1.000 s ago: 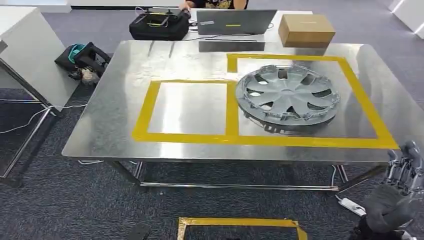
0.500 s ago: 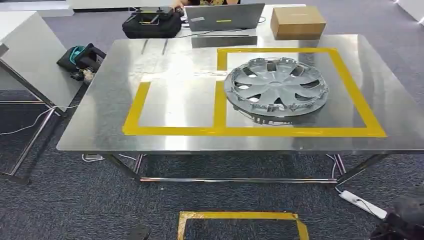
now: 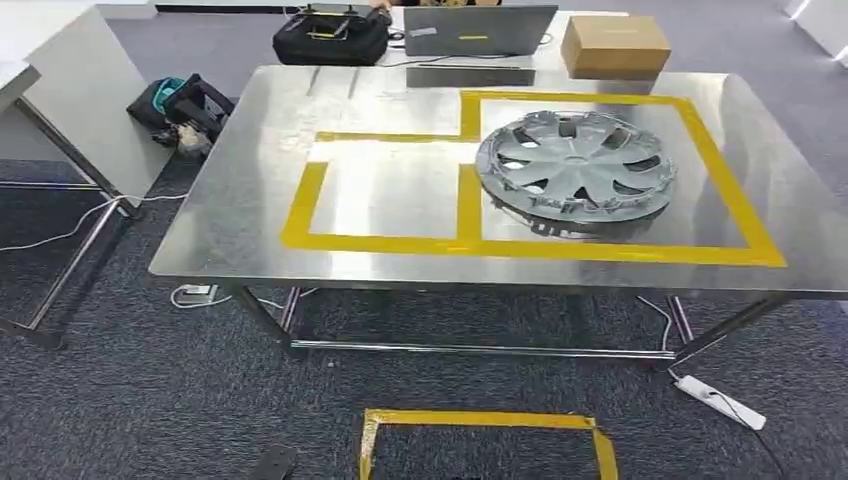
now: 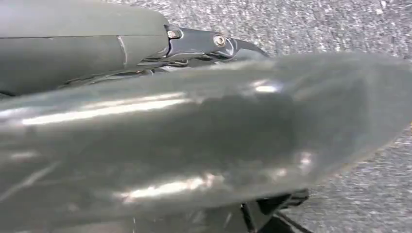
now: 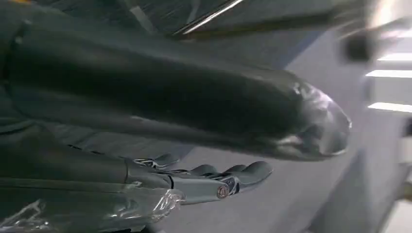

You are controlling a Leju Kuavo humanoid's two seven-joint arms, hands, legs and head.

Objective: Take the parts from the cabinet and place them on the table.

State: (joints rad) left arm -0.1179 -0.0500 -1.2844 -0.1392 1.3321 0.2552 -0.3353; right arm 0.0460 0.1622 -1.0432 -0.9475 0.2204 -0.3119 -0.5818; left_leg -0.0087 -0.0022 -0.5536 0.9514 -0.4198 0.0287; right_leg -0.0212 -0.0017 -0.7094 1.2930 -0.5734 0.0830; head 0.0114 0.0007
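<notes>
Hubcap (image 3: 575, 172) rests inside the taped frame at 2 o'clock on the desk (image 3: 250, 215); right hand (image 5: 214, 179) spread and empty, left hand's (image 4: 194, 43) state indeterminable; next, presumably return to the cabinet.

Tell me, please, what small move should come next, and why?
Probably turn away to fetch another part: the wheel cover already lies inside the larger taped box, the smaller taped box beside it is bare, and the right hand holds nothing.
</notes>
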